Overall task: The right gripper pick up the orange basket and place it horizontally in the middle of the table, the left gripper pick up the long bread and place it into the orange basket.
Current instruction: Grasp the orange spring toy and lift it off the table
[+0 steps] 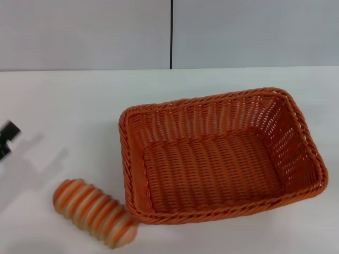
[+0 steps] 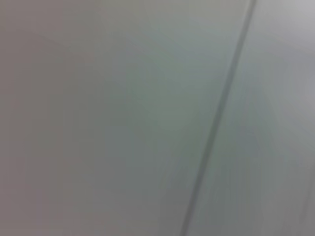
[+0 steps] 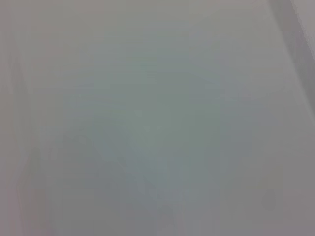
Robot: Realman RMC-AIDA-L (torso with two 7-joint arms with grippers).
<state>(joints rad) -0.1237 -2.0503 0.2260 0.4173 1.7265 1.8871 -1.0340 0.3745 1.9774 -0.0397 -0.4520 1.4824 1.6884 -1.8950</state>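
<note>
White table (image 1: 69, 106) bears woven orange basket (image 1: 217, 159), ridged long bread (image 1: 95, 212); left gripper (image 1: 6, 138) open.

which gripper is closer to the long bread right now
Left. The left gripper shows at the table's left edge, up and to the left of the long bread, apart from it. The right gripper is not in view, so it appears farther away.
</note>
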